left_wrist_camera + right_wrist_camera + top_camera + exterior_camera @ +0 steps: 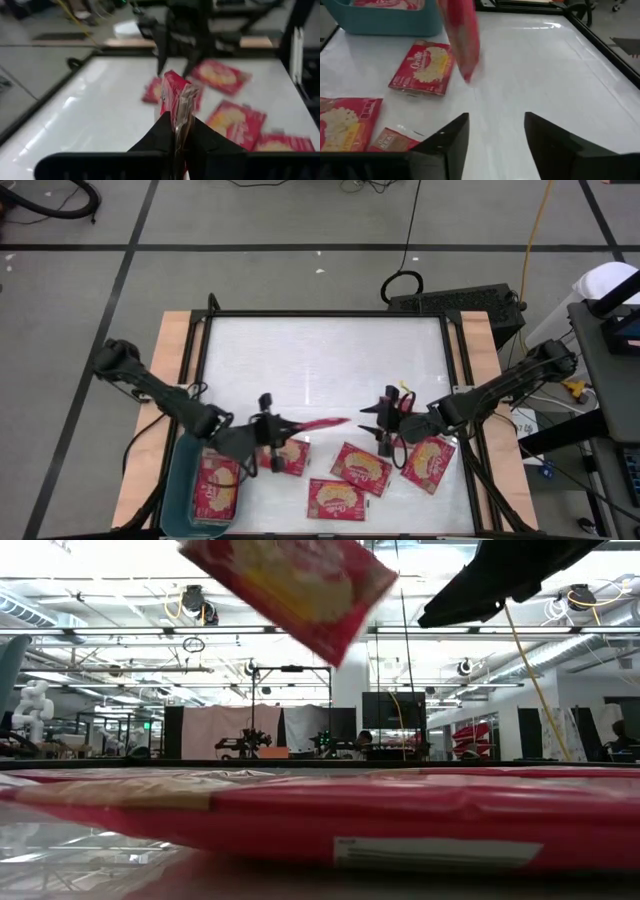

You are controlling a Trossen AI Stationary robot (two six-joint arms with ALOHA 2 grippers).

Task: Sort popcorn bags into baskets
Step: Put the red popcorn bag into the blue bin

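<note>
My left gripper is shut on one red popcorn bag and holds it above the table, right of the teal basket. That basket sits at the table's near left corner with red bags lying inside. Several more bags lie flat on the table: one below the left gripper, two in the middle, two to the right. My right gripper is open and hovers over the table, facing the held bag. My left gripper pinches the bag's near end between its two fingers, coming level from the table's left. The bag is lifted clear and stands on edge, sticking out past the fingertips toward the table's right. Its printed face turns toward the near edge.
The white tabletop is bare across its far half. A dark frame rail borders the table. In the low view one bag lies right in front of the camera, and a dark arm part hangs at the upper right.
</note>
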